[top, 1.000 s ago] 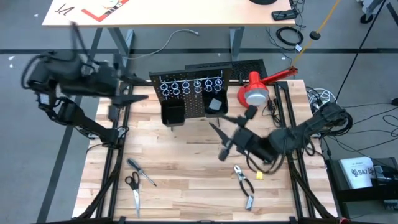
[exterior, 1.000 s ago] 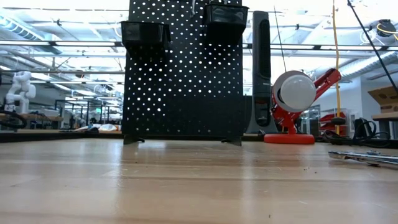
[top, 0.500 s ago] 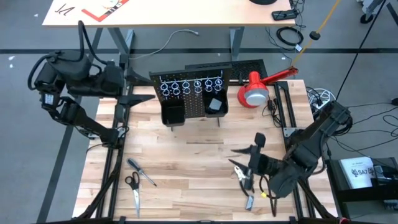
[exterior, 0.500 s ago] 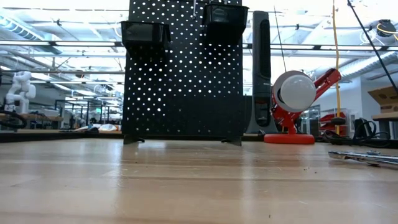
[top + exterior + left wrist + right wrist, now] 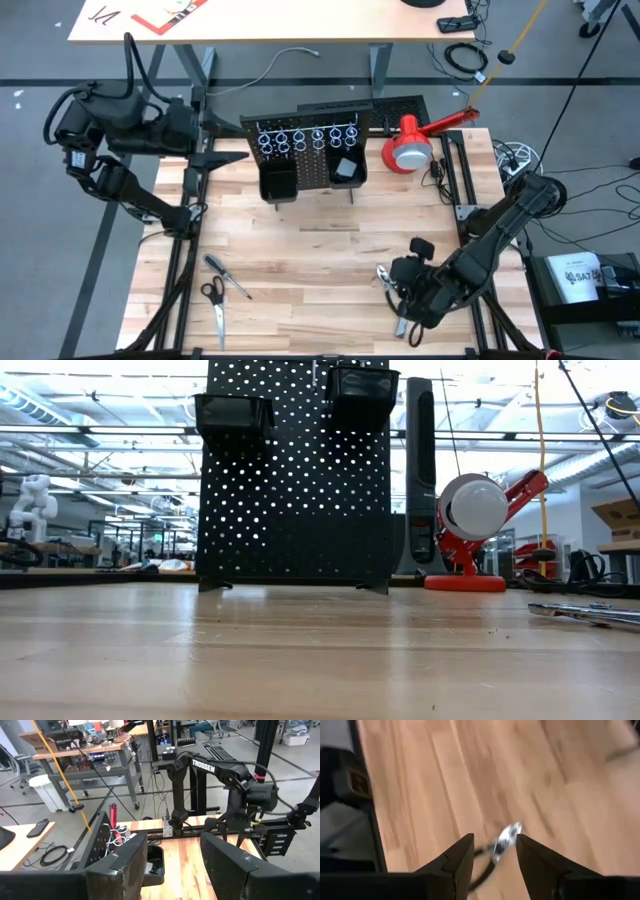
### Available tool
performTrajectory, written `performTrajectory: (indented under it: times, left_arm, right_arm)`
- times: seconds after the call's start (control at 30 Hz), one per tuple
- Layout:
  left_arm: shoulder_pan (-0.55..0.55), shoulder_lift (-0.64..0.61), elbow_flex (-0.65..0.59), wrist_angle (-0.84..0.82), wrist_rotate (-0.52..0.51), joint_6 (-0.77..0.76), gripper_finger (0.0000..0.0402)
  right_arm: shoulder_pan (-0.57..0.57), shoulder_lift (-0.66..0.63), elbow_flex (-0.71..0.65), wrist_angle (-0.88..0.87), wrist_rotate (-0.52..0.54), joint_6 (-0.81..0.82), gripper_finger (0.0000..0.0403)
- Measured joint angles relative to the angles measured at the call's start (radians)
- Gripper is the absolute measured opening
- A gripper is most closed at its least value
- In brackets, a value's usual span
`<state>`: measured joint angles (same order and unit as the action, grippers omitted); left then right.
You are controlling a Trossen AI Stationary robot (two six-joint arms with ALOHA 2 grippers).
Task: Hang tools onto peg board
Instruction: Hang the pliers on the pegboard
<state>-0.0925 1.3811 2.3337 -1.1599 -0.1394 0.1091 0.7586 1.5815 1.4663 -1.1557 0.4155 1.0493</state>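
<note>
The right gripper (image 5: 494, 854) hangs over the near right part of the table (image 5: 300, 260), fingers parted, nothing between them. Well beneath its tips lie the pliers (image 5: 497, 850), silver nose showing in the gap, black handles trailing back, flat on the wood. From above, the arm covers most of them. The left gripper (image 5: 170, 865) waits off the table's far left edge, fingers apart and holding nothing. The peg board (image 5: 305, 150) stands upright at the back, rings in a row, two black bins below. Scissors (image 5: 214, 300) and screwdriver (image 5: 228, 276) lie side by side at the near left.
</note>
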Motion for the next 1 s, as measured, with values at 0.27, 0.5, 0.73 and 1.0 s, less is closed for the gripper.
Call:
performTrajectory:
  times: [0.27,0.5,0.73,1.0]
  left_arm:
    - [0.0,-0.001,0.0,0.0,0.0,0.007,0.0194]
    - [0.0,-0.003,0.0,0.0,0.0,0.009,0.0194]
    - [0.0,-0.003,0.0,0.0,0.0,0.009,0.0194]
    - [0.0,-0.003,0.0,0.0,-0.008,0.008,0.0194]
  right_arm:
    - [0.057,0.087,-0.076,0.056,-0.032,0.137,0.0144]
    - [0.171,0.054,-0.303,0.153,-0.056,0.417,0.0144]
    - [0.327,-0.055,-0.482,0.159,0.039,0.753,0.0144]
    - [0.287,-0.068,-0.526,0.261,0.033,0.734,0.0144]
